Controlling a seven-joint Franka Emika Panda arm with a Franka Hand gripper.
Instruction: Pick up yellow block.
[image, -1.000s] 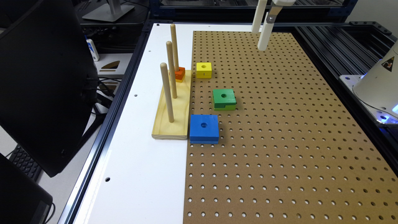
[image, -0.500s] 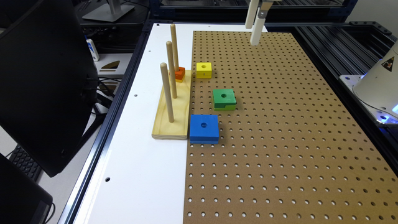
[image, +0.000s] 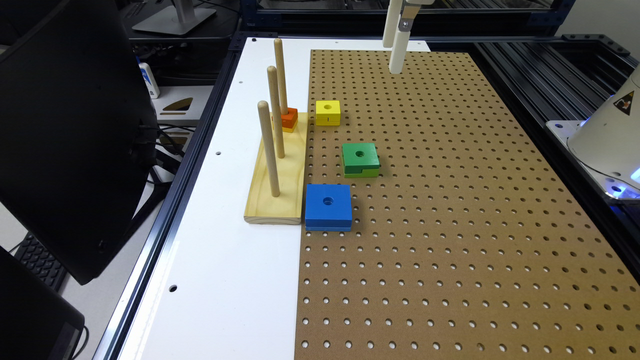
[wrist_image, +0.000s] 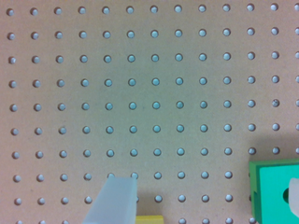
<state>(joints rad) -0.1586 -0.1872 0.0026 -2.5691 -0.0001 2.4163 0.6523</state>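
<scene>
The yellow block (image: 327, 112) lies flat on the brown pegboard (image: 450, 210), hole up, just to the exterior view's right of the far end of the peg base. In the wrist view a thin strip of the yellow block (wrist_image: 148, 219) shows at the picture's edge beside one pale finger (wrist_image: 114, 200). My gripper (image: 394, 60) hangs in the air over the far end of the pegboard, beyond the block and to its right in the exterior view. In the wrist view the gripper (wrist_image: 205, 184) is open, with bare pegboard between its fingers.
A pale wooden base (image: 277, 175) with three upright pegs lies along the pegboard's left edge, a small orange block (image: 289, 119) at its far end. A green block (image: 360, 159) (wrist_image: 273, 191) and a blue block (image: 328, 206) lie nearer. A dark monitor (image: 70, 135) stands at the exterior view's left.
The gripper has moved toward the exterior view's left and slightly higher in the picture. The blocks have not moved.
</scene>
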